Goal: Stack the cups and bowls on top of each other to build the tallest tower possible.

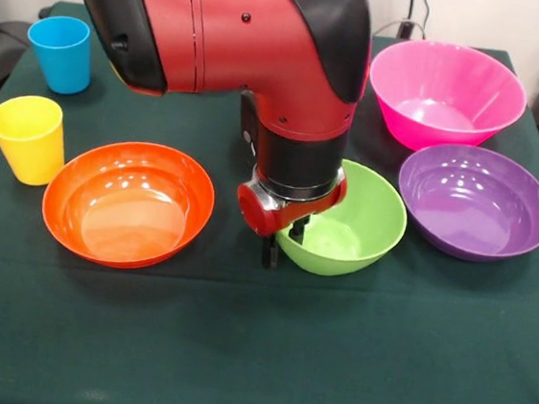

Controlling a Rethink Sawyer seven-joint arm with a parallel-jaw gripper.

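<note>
Front view shows the red and black arm reaching down over the middle of the table, its gripper low at the near-left rim of the green bowl; one finger seems to sit inside the bowl and the other outside, so it appears to straddle the wall, but I cannot tell whether it is spread or already pinching. All the pieces stand apart and open side up, with no tower begun: the wide orange bowl toward the left edge, the purple bowl toward the right edge, the pink bowl near the far right corner, the yellow cup at the left edge and the blue cup near the far left corner. These look like light, stiff, glossy plastic, likely slippery, so the thin rim wall is probably the best place to hold; a loose pinch may let a bowl swing or slide out. A dark green cloth covers the table, slightly wrinkled, which should resist sliding. Behind are a pale wall, cables and dark equipment.
</note>
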